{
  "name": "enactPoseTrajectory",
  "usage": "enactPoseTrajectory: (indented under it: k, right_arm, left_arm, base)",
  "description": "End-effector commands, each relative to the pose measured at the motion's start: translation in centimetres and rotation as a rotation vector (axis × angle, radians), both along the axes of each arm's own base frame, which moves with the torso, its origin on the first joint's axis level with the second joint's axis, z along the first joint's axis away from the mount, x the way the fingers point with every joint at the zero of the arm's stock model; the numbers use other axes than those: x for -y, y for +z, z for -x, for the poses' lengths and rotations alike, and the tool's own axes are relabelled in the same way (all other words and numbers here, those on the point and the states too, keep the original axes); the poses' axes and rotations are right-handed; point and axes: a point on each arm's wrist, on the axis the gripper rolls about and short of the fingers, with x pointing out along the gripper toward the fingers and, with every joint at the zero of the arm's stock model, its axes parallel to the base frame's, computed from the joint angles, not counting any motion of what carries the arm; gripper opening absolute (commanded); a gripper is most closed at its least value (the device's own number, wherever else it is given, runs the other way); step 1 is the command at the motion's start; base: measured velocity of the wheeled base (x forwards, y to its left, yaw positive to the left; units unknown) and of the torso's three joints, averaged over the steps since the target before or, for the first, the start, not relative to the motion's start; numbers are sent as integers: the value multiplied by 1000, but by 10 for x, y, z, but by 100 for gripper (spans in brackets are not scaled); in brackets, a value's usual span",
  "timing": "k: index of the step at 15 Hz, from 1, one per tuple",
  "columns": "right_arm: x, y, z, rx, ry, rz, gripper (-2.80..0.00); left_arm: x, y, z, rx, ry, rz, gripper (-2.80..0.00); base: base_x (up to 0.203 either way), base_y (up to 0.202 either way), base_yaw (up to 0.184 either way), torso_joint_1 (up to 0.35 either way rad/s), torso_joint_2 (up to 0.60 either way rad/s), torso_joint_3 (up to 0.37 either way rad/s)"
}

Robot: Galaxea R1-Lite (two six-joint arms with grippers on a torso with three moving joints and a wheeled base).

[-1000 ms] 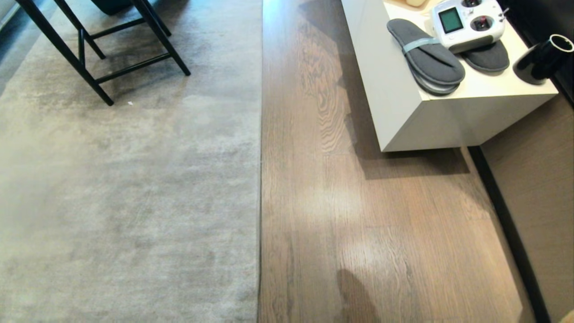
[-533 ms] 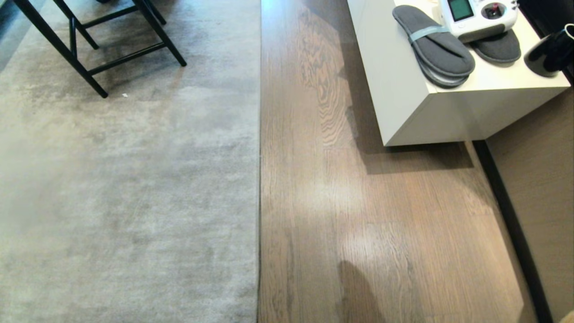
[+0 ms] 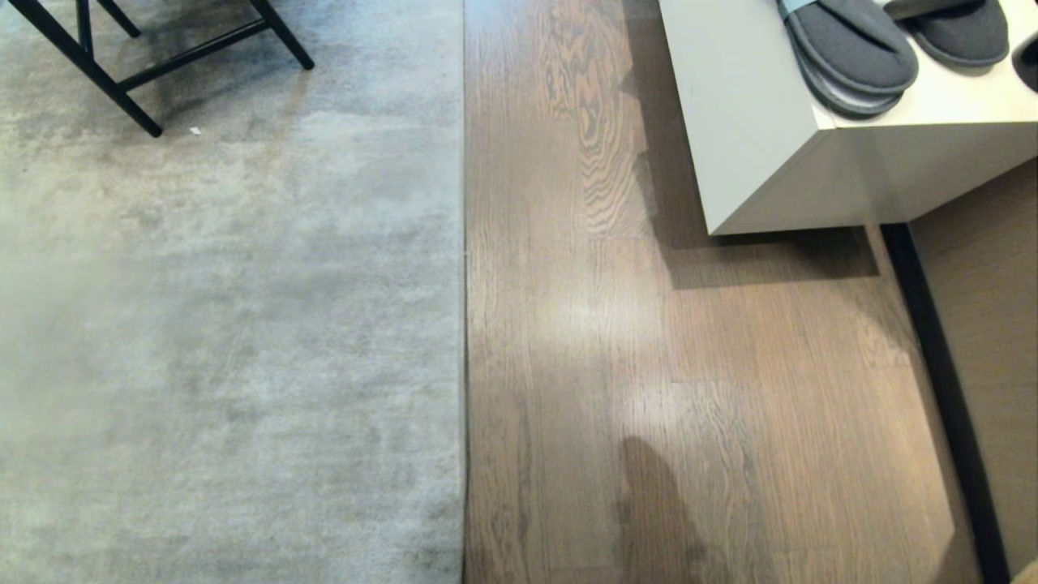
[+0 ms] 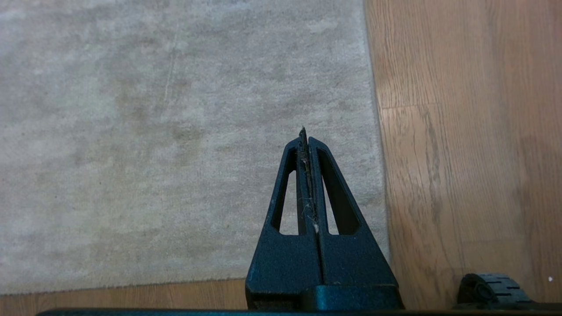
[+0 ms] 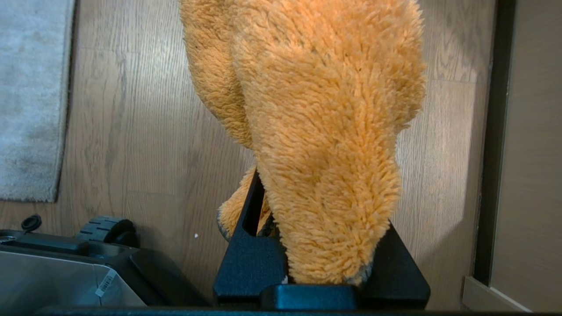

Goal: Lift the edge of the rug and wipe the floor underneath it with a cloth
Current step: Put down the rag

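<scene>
Orange cloth (image 5: 325, 131), unreadable barcode label (image 5: 106, 283)

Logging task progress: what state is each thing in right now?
rug edge: lying flat on the floor, not lifted.
cloth: clamped in the right gripper, hanging above the floor.
left gripper: shut, empty, above the rug.
slippers: lying on the white cabinet.
</scene>
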Motion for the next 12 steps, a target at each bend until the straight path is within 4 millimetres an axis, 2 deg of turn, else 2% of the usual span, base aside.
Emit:
enactPoseTrajectory:
  k: [1,12]
  right_arm:
    - [0,0,0,-1,1,2,-280]
    - [0,0,0,-1,1,1,-280]
  left_arm:
    - [0,0,0,0,0,0,-280]
    - [0,0,0,2,2,1,-280]
  base:
    - [0,0,0,-4,2,-203]
    - [0,0,0,3,1,-198]
